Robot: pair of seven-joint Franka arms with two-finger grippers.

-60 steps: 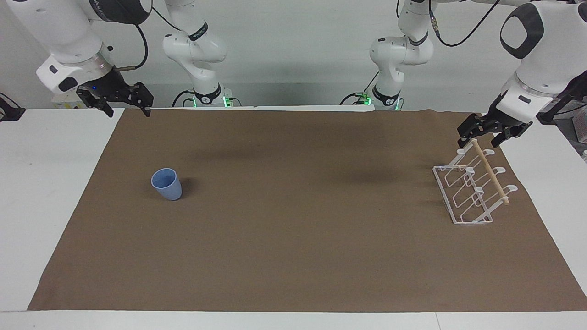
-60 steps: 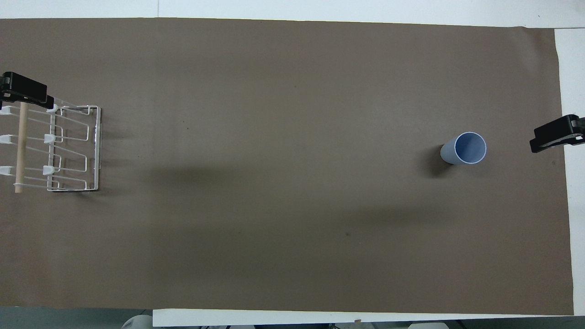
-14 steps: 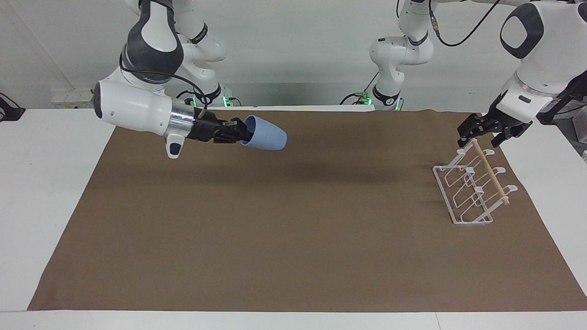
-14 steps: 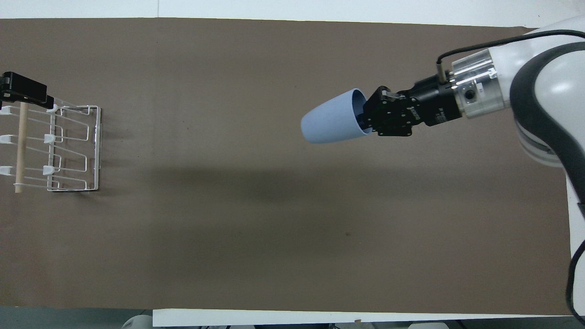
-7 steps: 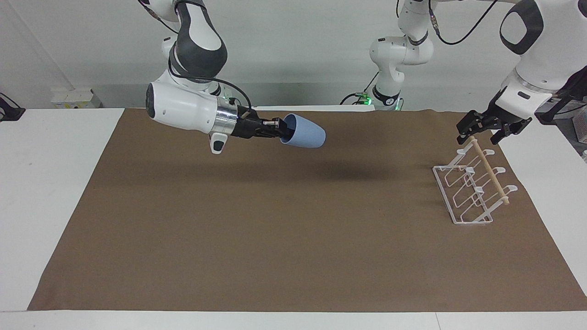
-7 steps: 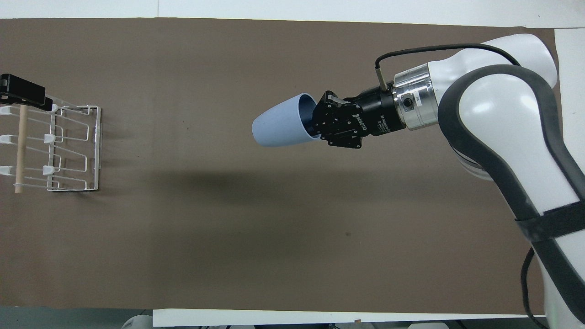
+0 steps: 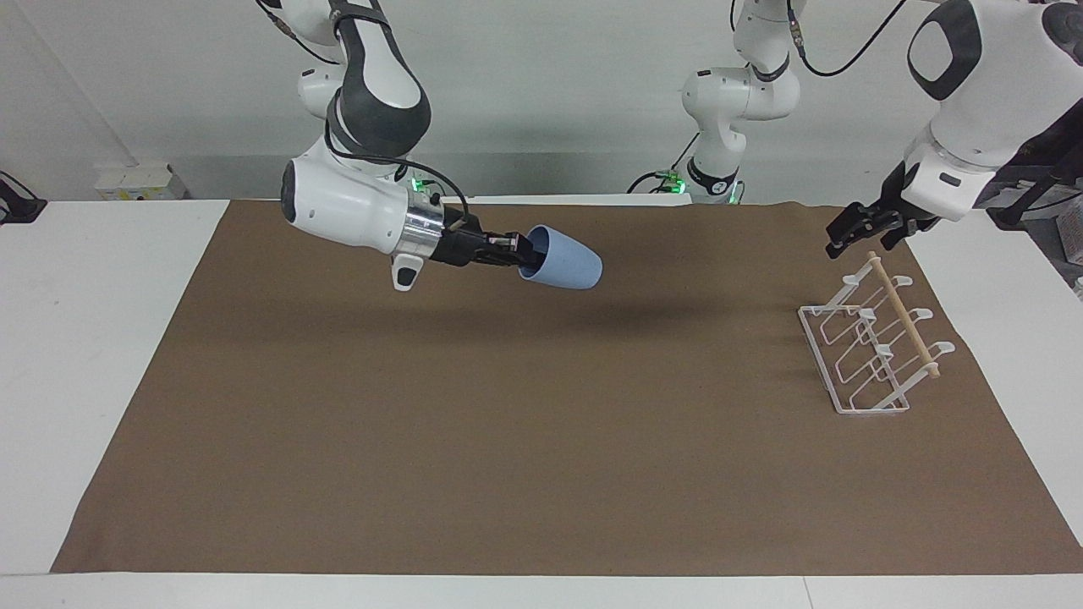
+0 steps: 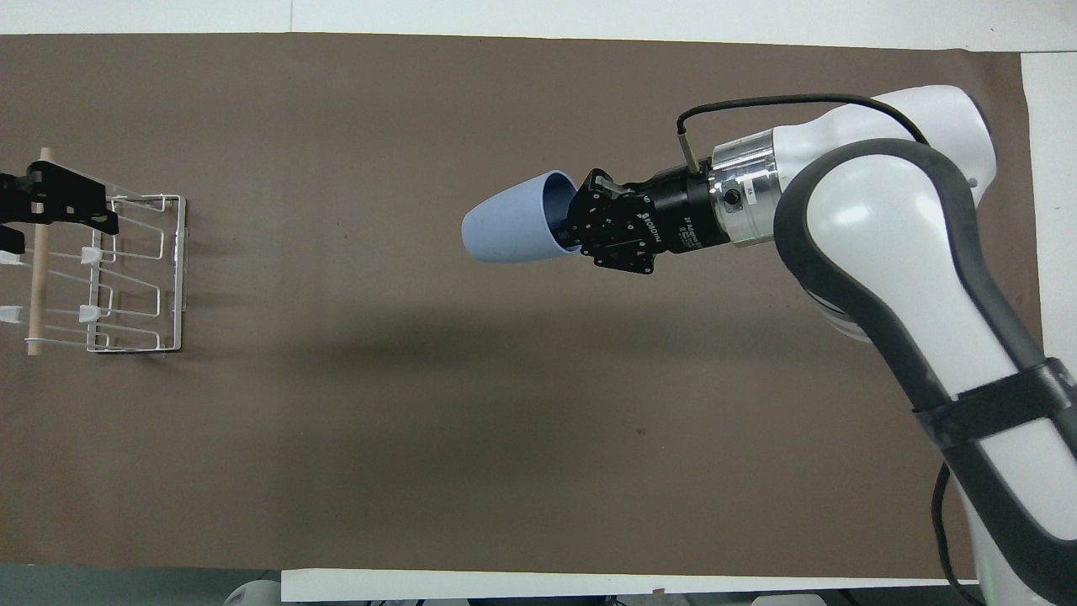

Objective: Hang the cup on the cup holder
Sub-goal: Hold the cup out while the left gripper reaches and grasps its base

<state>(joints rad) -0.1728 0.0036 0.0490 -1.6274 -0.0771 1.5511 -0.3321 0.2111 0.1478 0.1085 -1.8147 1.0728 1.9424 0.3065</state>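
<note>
The light blue cup (image 7: 568,260) hangs in the air on its side over the middle of the brown mat, its base pointing toward the left arm's end of the table. My right gripper (image 7: 523,247) is shut on the cup's rim, with one finger inside the mouth. Both also show in the overhead view: the cup (image 8: 509,223) and the right gripper (image 8: 582,225). The white wire cup holder (image 7: 854,397) with its wooden dowel (image 7: 905,317) stands on the mat at the left arm's end, with nothing on its prongs. My left gripper (image 7: 861,239) is open just above the dowel (image 8: 35,286).
The brown mat (image 7: 541,457) covers most of the white table (image 7: 93,338). The holder (image 8: 178,278) is the only thing standing on the mat. The arms' bases and cables are at the robots' edge.
The right gripper has taken the cup from the mat and carried it toward the middle; in the last half second it barely moved. The left gripper has shifted slightly over the dowel.
</note>
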